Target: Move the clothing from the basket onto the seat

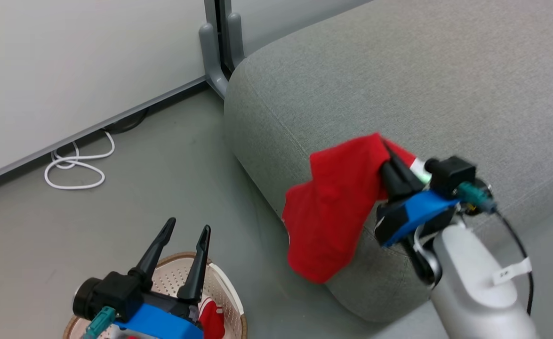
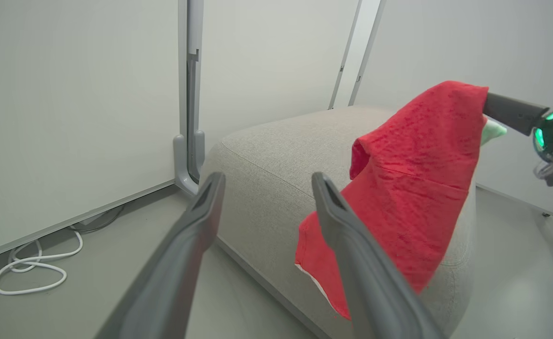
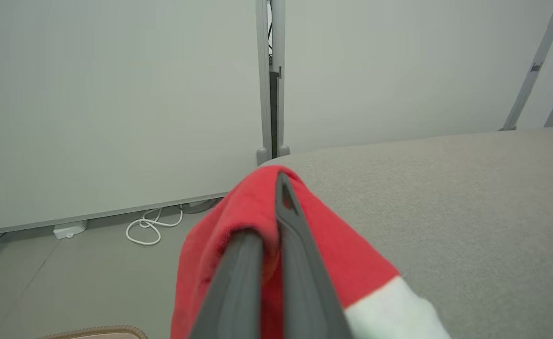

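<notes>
My right gripper [image 1: 385,151] is shut on a red piece of clothing [image 1: 332,212] with a white panel. The garment hangs in the air over the front corner of the grey seat [image 1: 445,84], draping down past its edge. In the right wrist view the fabric [image 3: 238,221] is pinched between the two fingers [image 3: 290,235]. My left gripper [image 1: 188,224] stands open above the cream basket [image 1: 231,294] at the lower left, nothing between its fingers. Another red and white garment [image 1: 211,318] lies inside the basket. The left wrist view shows the hanging garment [image 2: 412,188] beyond the open fingers [image 2: 337,212].
A white cable [image 1: 74,165] lies coiled on the grey floor by the wall. A grey partition post [image 1: 215,52] stands at the seat's far corner. Open floor [image 1: 163,179] lies between the basket and the seat.
</notes>
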Robot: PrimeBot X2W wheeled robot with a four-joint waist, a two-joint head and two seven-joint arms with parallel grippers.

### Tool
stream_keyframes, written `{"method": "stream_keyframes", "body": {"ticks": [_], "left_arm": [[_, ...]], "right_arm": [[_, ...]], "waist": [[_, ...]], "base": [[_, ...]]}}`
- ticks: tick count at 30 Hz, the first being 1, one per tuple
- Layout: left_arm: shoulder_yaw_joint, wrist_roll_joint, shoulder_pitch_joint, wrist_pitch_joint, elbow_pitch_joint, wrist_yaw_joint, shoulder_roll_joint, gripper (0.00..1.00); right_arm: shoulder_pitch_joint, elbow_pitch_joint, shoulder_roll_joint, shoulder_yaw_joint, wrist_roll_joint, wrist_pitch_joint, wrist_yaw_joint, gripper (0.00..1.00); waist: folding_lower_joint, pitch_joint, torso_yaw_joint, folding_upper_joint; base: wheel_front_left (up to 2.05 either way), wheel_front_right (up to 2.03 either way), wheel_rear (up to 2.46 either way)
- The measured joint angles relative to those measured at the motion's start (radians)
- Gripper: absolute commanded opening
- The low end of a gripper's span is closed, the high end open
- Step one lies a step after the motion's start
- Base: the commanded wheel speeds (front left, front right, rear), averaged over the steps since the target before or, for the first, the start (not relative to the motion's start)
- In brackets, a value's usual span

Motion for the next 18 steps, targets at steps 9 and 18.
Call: {"method": "stream_keyframes", "body": {"ticks": [9, 18], "left_arm": [[-0.027, 0.004, -0.068, 0.000, -0.033, 0.000, 0.070, 1.00], [-0.057, 0.025, -0.177, 0.018, -0.108, 0.000, 0.146, 1.00]], "right_arm": [[-0.260, 0.040, -0.017, -0.196, 0.020, 0.033, 0.000, 0.00], [-0.521, 0.118, -0.165, -0.487, -0.029, 0.069, 0.000, 0.00]], "waist": [[0.0001, 0.110, 0.033, 0.0000], [0.0002, 0.297, 0.091, 0.0000]], "base": [[0.00, 0.00, 0.00], [0.00, 0.00, 0.00]]}}
